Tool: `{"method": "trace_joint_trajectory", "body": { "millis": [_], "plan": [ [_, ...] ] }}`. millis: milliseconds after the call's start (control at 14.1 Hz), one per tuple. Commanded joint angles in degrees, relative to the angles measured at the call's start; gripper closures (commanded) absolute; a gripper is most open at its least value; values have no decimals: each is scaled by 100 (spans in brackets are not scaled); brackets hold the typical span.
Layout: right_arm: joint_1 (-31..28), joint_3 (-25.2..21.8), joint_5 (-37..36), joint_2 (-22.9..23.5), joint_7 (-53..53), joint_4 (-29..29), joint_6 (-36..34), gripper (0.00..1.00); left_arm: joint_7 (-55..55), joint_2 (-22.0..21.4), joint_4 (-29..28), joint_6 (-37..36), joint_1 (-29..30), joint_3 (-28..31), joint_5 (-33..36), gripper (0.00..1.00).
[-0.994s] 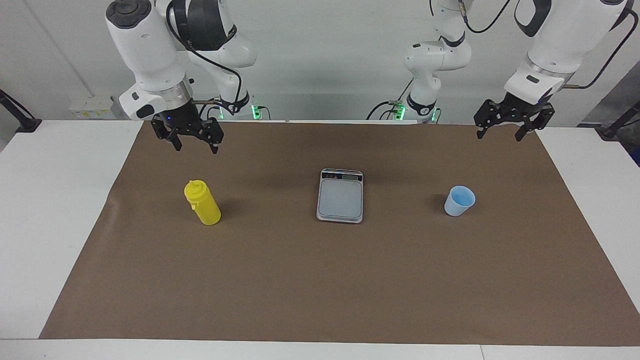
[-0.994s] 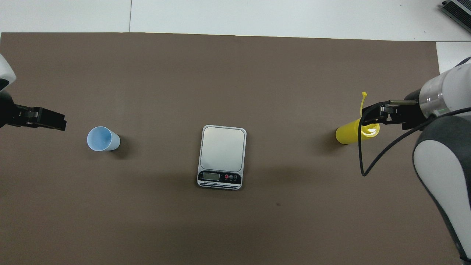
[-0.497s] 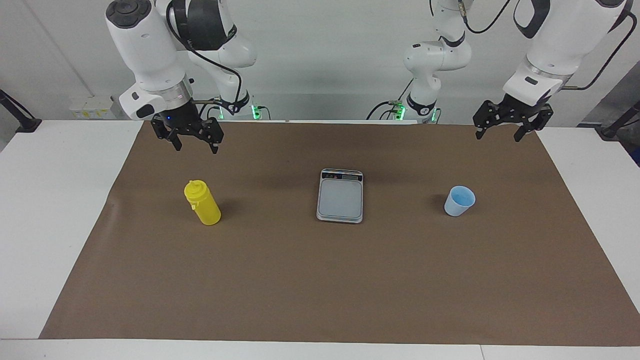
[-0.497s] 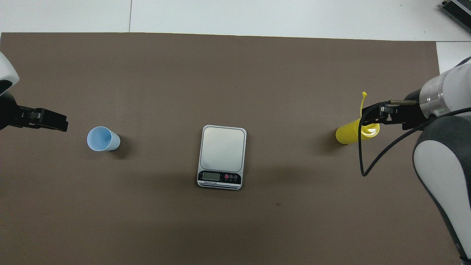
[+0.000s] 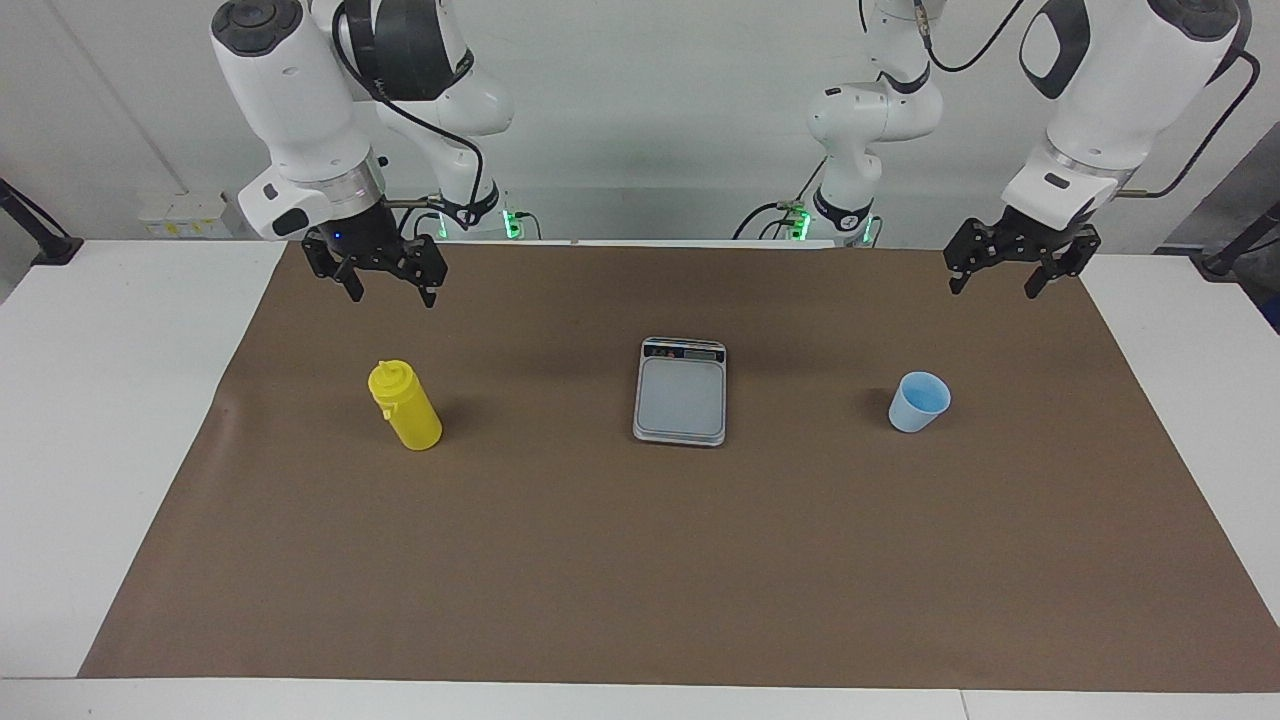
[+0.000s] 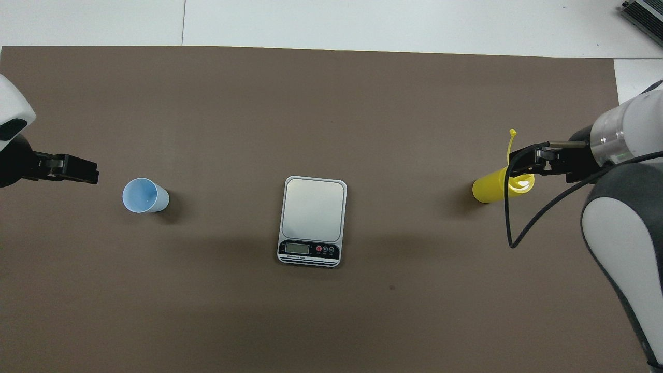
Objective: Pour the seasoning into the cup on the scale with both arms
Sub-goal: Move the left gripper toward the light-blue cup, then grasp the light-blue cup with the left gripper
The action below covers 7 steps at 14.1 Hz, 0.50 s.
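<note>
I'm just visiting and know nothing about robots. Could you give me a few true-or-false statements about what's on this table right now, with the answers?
1. The small pale blue plastic cup stands on the flat silver-grey kitchen scale. False: it stands on the brown mat, toward the left arm's end.
2. The bright yellow squeeze bottle stands upright. True.
3. The right gripper holds the bottle. False: it hangs open in the air, holding nothing.
4. The left gripper is open and empty. True.
5. The scale's weighing plate has nothing on it. True.
</note>
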Motion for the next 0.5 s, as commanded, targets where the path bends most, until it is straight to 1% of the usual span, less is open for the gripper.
{"method": "trace_joint_trajectory", "body": {
  "millis": [0, 213, 426],
  "plan": [
    [-51, 21, 6, -145, -3, -151, -9, 0, 49, -202, -623, 505, 325, -11, -245, 0],
    [-51, 21, 6, -162, -12, -178, -26, 0, -144, -132, -1281, 1418, 431, -11, -263, 0],
    [-51, 21, 6, -171, -12, -204, -26, 0, -337, 114, -1704, 2148, 581, -11, -263, 0]
  ]
}}
